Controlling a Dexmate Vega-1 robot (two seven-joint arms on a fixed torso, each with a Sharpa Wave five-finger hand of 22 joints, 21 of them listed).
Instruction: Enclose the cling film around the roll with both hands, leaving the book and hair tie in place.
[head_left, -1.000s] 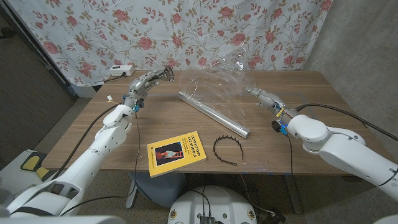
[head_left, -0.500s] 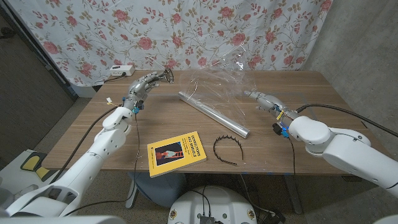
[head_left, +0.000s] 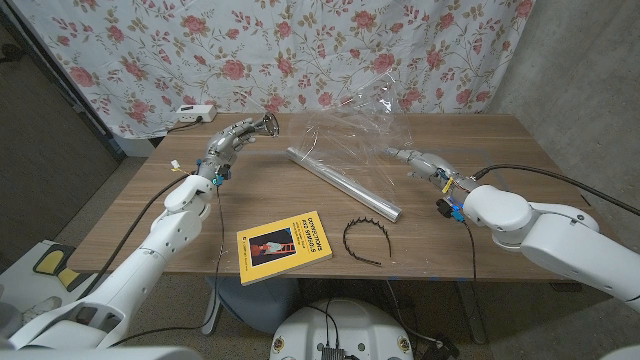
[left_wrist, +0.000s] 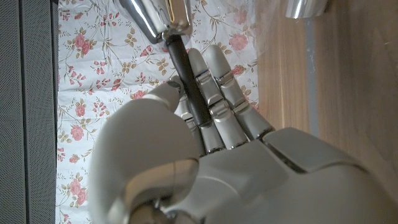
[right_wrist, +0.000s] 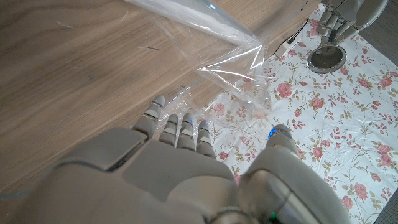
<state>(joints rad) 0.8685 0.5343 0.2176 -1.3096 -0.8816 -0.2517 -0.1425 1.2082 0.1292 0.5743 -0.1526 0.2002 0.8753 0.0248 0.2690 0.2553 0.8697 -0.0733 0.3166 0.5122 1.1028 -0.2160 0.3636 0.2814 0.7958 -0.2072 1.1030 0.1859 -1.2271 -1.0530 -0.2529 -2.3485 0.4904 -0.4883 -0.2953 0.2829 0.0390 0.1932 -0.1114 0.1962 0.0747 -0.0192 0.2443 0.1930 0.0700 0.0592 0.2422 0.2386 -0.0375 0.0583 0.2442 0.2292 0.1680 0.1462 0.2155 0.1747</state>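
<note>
Bare table (head_left: 180, 235) along the left side, from the left hand (head_left: 240, 132) down to the book (head_left: 284, 244). Open strip between roll (head_left: 342, 183) and book. Film (head_left: 355, 135) billows over the middle back, blocking passage between the hands. Hair tie (head_left: 364, 239) sits just beside the roll's near end, tight gap. Bare wood right of right hand (head_left: 412, 157).

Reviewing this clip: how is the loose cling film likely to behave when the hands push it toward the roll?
The cling film stands crumpled and billowed above the table, so it is probably very light and floppy, folding rather than sliding. It looks thin and creased, so it may cling to the right hand near its edge. The roll, a smooth cylinder, may roll if nudged.
</note>
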